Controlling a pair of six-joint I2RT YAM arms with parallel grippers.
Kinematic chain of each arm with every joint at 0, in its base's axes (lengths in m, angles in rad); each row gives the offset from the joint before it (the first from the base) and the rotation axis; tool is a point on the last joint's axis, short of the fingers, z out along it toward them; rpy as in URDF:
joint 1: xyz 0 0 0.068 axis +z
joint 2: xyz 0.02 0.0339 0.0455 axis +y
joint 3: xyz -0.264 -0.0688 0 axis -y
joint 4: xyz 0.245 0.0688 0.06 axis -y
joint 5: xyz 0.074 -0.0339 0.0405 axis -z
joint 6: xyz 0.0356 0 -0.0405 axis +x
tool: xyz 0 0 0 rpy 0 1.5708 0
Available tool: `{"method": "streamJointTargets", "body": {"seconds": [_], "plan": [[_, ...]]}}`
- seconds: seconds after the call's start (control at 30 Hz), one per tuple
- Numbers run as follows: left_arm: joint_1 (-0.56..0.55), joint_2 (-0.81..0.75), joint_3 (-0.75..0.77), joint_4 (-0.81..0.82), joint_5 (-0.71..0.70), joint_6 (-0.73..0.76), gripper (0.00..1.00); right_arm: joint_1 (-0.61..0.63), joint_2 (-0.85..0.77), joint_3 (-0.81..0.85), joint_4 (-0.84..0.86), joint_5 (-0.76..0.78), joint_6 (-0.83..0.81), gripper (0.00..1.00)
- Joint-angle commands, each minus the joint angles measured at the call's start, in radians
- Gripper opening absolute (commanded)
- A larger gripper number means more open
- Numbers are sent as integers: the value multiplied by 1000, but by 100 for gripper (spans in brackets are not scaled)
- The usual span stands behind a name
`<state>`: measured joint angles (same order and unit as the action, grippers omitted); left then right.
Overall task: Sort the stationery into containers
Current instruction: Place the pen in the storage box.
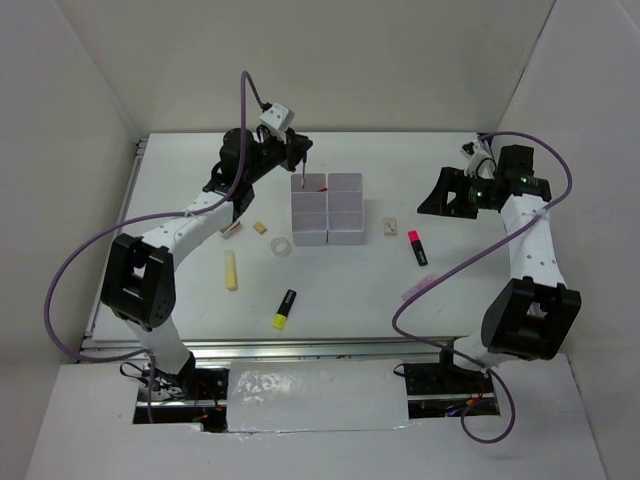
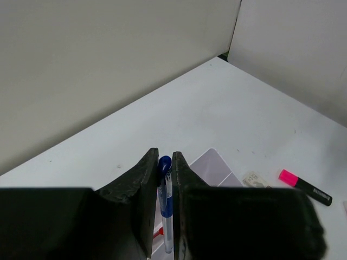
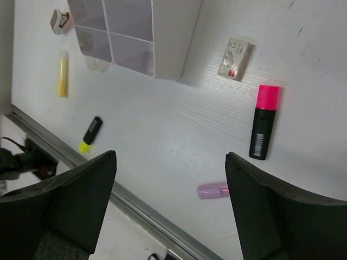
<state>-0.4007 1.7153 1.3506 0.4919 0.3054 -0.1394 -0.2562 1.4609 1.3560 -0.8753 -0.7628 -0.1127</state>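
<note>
My left gripper (image 1: 300, 160) is shut on a blue-capped clear pen (image 2: 166, 197) and holds it upright over the back-left compartment of the white container block (image 1: 345, 225). A red pen tip (image 2: 156, 232) shows below the pen. My right gripper (image 3: 171, 162) is open and empty, raised to the right of the block (image 3: 173, 43). On the table lie a pink-black highlighter (image 3: 264, 129), a lilac tube (image 3: 212, 190), a labelled tan eraser (image 3: 234, 58), a yellow-black highlighter (image 3: 91, 134), a pale yellow stick (image 3: 63, 73), a clear tape ring (image 1: 282, 246) and a metal clip (image 1: 231, 231).
A small tan block (image 1: 260, 228) lies left of the container block. White walls close the table on the left, back and right. A metal rail (image 1: 300, 348) runs along the front edge, with both arm bases in front of it.
</note>
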Motion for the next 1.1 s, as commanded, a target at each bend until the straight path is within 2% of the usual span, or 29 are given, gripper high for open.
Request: {"method": "streamJointTargets", "body": {"seconds": [0.0,0.27,0.57,0.63,0.67,0.77,0.93,1.07], "plan": [[6,9,50,155,46,-16,0,-9,-92,-29,16,8,-155,87],[16,93,58,218,49,40,0,-46,-172,-119,-71,46,-415,83],[22,175,73,240,24,76,2,-12,-277,-248,-42,155,-645,83],[26,175,65,238,41,81,8,-2,-304,-282,-42,183,-688,83],[28,173,55,237,46,81,19,8,-312,-294,-33,200,-724,83],[37,153,24,228,49,72,43,61,-335,-349,-11,278,-798,81],[42,100,-31,215,61,73,58,188,-376,-432,-8,397,-947,69],[42,57,-25,179,86,60,70,319,-381,-475,-37,524,-1053,65]]}}
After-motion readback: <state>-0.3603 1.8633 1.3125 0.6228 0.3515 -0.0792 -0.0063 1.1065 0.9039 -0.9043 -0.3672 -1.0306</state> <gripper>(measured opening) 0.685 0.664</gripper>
